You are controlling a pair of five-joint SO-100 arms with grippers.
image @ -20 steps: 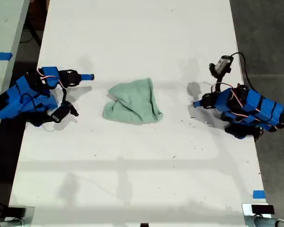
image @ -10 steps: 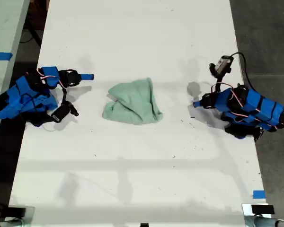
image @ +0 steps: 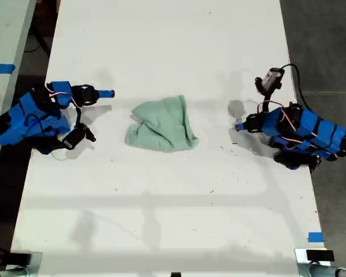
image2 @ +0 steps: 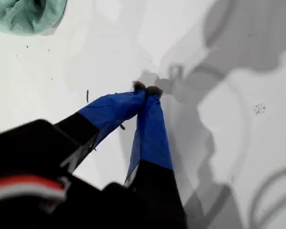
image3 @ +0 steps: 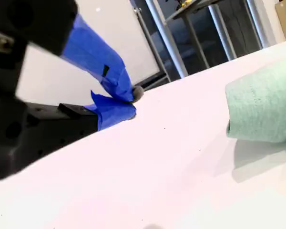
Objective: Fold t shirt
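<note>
Lying bunched on the table (image: pixel 161 219), t shirt (image: pixel 161 125) well ahead of my first gripper (image2: pixel 146 89) and near my second gripper (image3: pixel 132 102), both pinched shut and empty. Soft, light, limp; probably best pinched at a loose outer edge.

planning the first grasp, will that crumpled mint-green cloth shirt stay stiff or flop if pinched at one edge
The crumpled mint-green cloth shirt lies in soft folds and wrinkles, so it would probably droop. It looks thin, so likely light. Pushed, it would probably bunch on the white table rather than slide whole.

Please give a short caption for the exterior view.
Crumpled mint t shirt on white table between two parked blue arms.
</note>
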